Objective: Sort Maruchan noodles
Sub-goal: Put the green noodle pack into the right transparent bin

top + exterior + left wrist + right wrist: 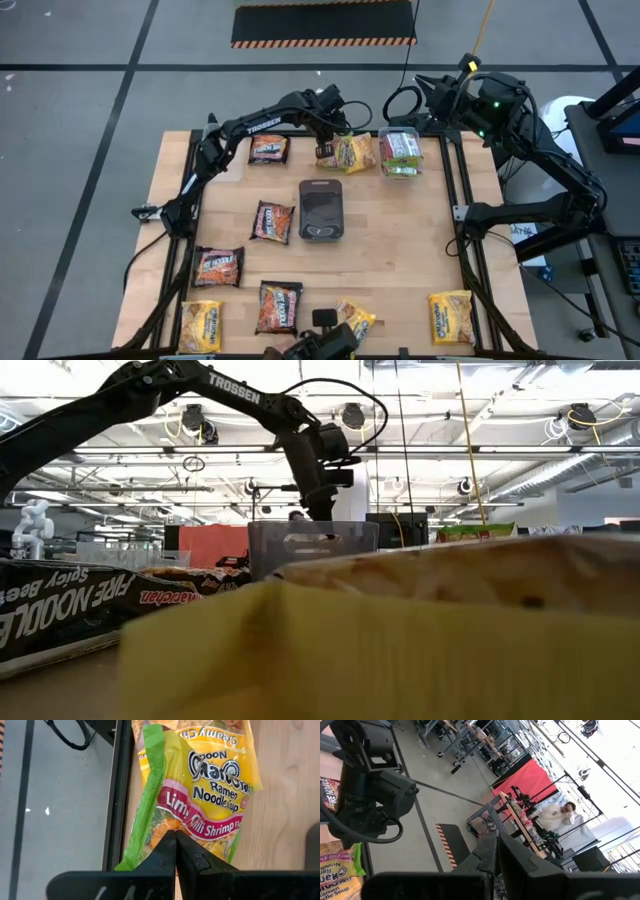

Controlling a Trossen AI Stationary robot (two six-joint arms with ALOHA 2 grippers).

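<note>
My left gripper [328,150] reaches to the table's far edge, shut on nothing above a green-edged yellow noodle packet [200,795] marked Lime Chili Shrimp, also seen from above [358,153]. Another yellow packet [220,730] lies beside it. In the low view this gripper [322,512] stands behind a clear tub [312,548]. More noodle packets lie flat on the table: dark ones [268,150] [272,221] [218,266] and yellow ones [200,325] [451,317]. My right gripper [496,852] is shut on nothing, raised off the far right corner [425,98]. My left gripper holds its two shut fingers over the packet, not gripping it. The fingers slant down from above and point along the packet. The packet stretches away below the fingertips; whether its far end rests on the table I cannot tell.
A clear tub [400,152] holding packets stands right of my left gripper. A dark grey tray [321,210] sits mid-table. A black frame rail [117,795] runs along the table's far edge. A yellow packet [380,650] fills the low view's foreground.
</note>
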